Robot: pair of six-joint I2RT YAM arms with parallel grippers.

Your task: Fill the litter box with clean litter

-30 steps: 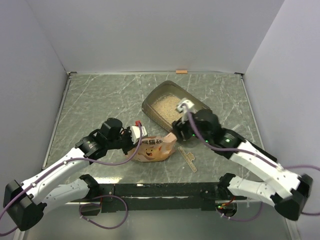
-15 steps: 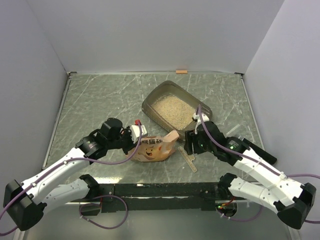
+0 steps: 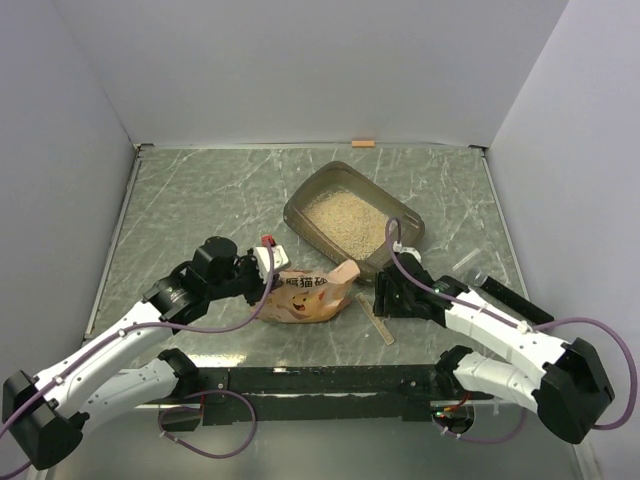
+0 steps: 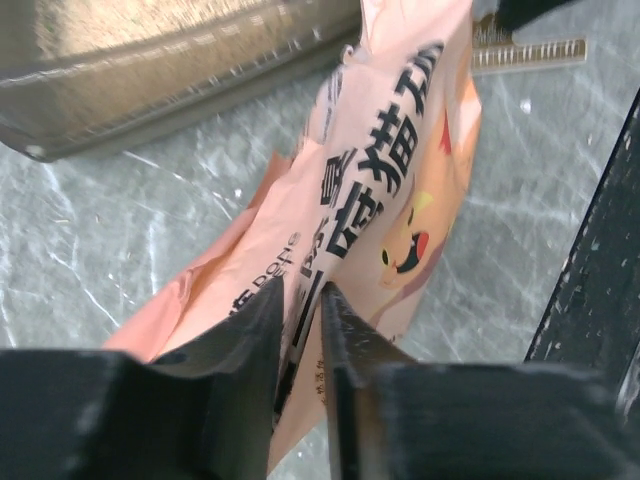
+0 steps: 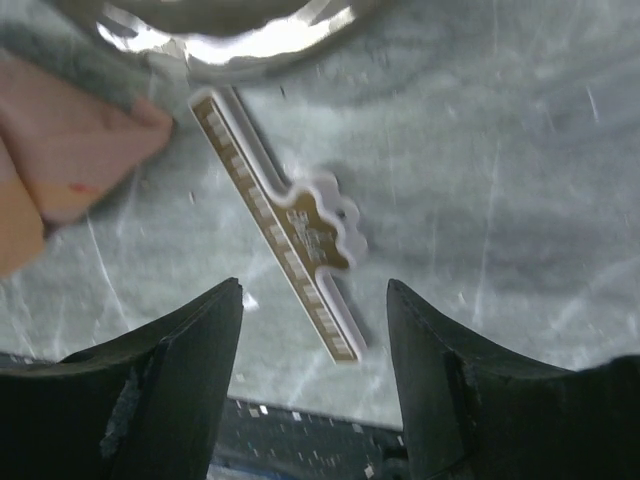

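Left pincer (image 4: pixel 302 300), barely parted over the orange bag (image 4: pixel 400 180), grip unclear; right pincer (image 5: pixel 313 290) apart, empty. Litter (image 3: pixel 345 218) lies in the box (image 3: pixel 294 210) behind; pouring seems done, next release the bag cleanly.

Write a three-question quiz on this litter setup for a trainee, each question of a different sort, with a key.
1. True or false: the litter box already holds clean litter.
2. Multiple choice: what lies below the open right hand? A a scoop; B a tan strip; C a brush.
3. Short answer: which hand is at the orange bag?

Key: 1 true. 2 B. 3 the left hand.
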